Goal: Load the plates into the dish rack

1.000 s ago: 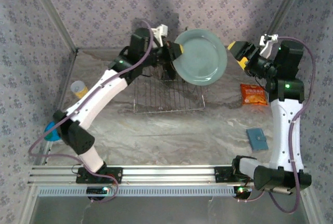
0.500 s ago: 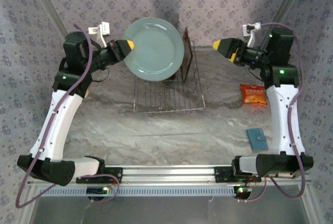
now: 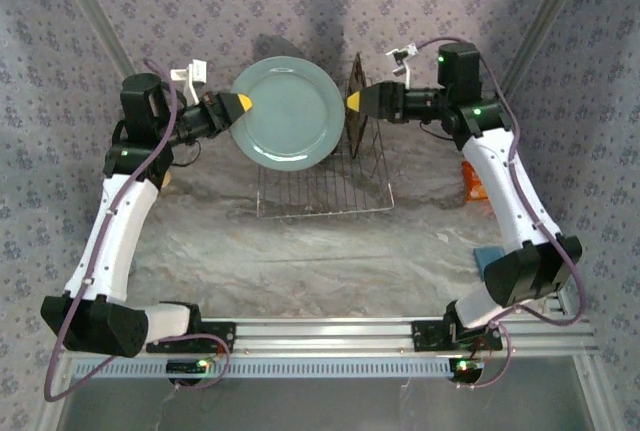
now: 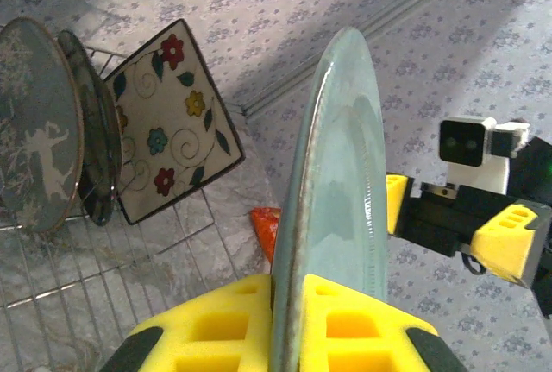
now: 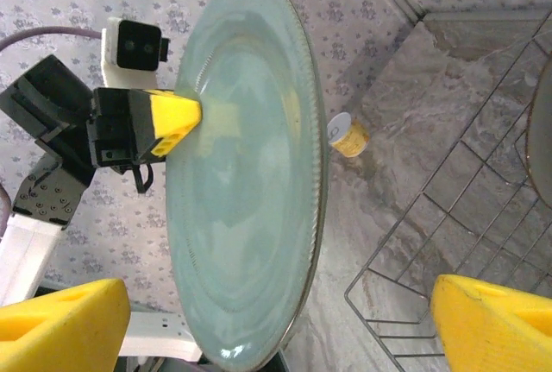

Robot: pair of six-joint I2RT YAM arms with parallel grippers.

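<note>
Right gripper (image 3: 353,101) has swung in, jaws wide, beside the round pale grey-blue plate (image 3: 288,111), rim-clamped by the left gripper (image 3: 240,104) above the silver wire dish rack (image 3: 322,194). Likely slick, brittle: hold the rim.

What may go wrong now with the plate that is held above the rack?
The left gripper pinches the round pale grey-blue plate only at its rim, so it may slip or swing. The open right gripper, close to the opposite edge, might knock it. Lowering it could strike the square flowered plate in the silver wire rack.
</note>
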